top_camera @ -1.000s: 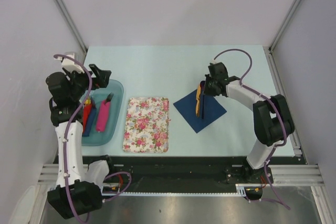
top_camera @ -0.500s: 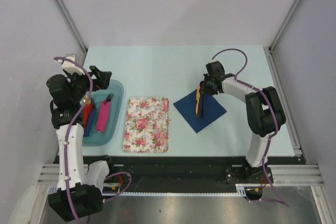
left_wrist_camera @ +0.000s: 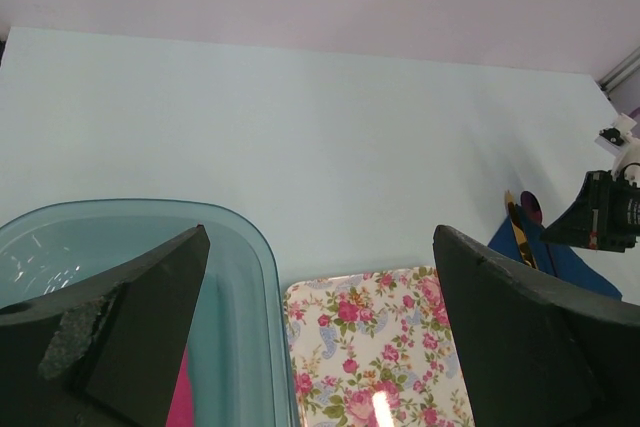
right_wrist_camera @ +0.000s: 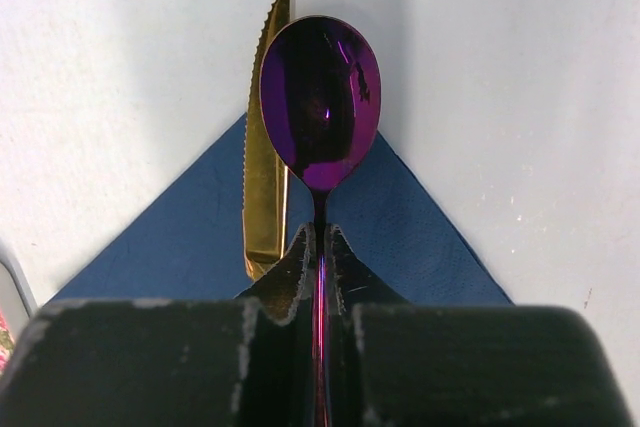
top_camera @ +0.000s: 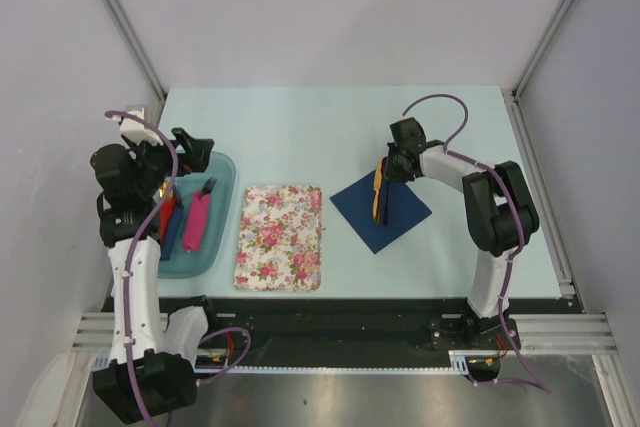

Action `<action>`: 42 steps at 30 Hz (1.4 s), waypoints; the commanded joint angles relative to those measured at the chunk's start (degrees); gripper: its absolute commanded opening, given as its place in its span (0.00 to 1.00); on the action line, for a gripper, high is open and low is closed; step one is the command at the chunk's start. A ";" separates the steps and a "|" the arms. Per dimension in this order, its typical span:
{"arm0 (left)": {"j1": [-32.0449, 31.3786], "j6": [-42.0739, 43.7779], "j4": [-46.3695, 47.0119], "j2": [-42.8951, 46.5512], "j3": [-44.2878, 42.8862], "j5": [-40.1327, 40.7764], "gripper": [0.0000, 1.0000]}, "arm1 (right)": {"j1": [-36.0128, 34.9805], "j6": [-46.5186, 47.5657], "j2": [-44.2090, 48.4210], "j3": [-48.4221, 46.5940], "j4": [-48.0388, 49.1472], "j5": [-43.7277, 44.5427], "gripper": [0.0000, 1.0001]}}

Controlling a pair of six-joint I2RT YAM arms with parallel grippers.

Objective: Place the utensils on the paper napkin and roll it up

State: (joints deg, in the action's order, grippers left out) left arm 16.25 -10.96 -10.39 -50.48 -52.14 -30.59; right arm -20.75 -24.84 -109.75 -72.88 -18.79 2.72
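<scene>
We see a pale-blue table [top_camera: 300, 127] w/ three things flat on it, L to R: teal tray [top_camera: 222, 227] by the left edge, floral mat [top_camera: 280, 237] mid-table, navy napkin [top_camera: 405, 212] at right, all apart.

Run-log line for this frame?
right tool shut on purple spoon | gold knife on navy napkin | left tool open over tray

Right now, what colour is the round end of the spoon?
The bowl of the spoon is shiny purple; the right wrist view shows it best.
</scene>
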 commanded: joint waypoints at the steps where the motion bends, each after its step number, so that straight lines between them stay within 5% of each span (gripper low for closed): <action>1: -0.34 0.77 1.95 1.17 0.11 0.00 1.00 | 0.27 -0.30 -1.16 -2.53 0.86 1.67 0.06; 19: -0.34 1.90 0.73 1.00 -1.21 -1.40 1.00 | 0.98 -2.32 1.38 -4.20 -2.39 -2.19 0.27; 25: -1.57 11.48 -9.10 -1.72 -7.44 -3.77 1.00 | 3.79 0.48 12.00 -2.80 -4.24 -9.21 0.61; 28: -4.99 19.99 -13.94 -3.22 -10.00 -4.40 1.00 | 5.02 2.86 17.72 -0.95 -5.99 -12.29 0.76; 31: -11.75 29.04 -16.23 -3.84 -10.00 -2.03 1.00 | 5.72 7.78 22.72 1.33 -8.10 -15.89 0.81; 37: -28.27 39.17 -13.96 -5.07 -7.54 -0.78 1.00 | 7.74 16.13 27.40 8.35 -11.36 -23.46 0.76; 42: -43.39 40.85 -10.18 -7.26 -2.80 4.21 0.99 | 7.48 17.55 25.30 10.66 -9.51 -15.58 0.63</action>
State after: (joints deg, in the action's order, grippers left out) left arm -18.96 24.91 -24.03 -56.27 -58.06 -29.61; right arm -13.37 -10.72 -82.65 -62.87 -27.00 -16.91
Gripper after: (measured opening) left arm 0.996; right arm 0.680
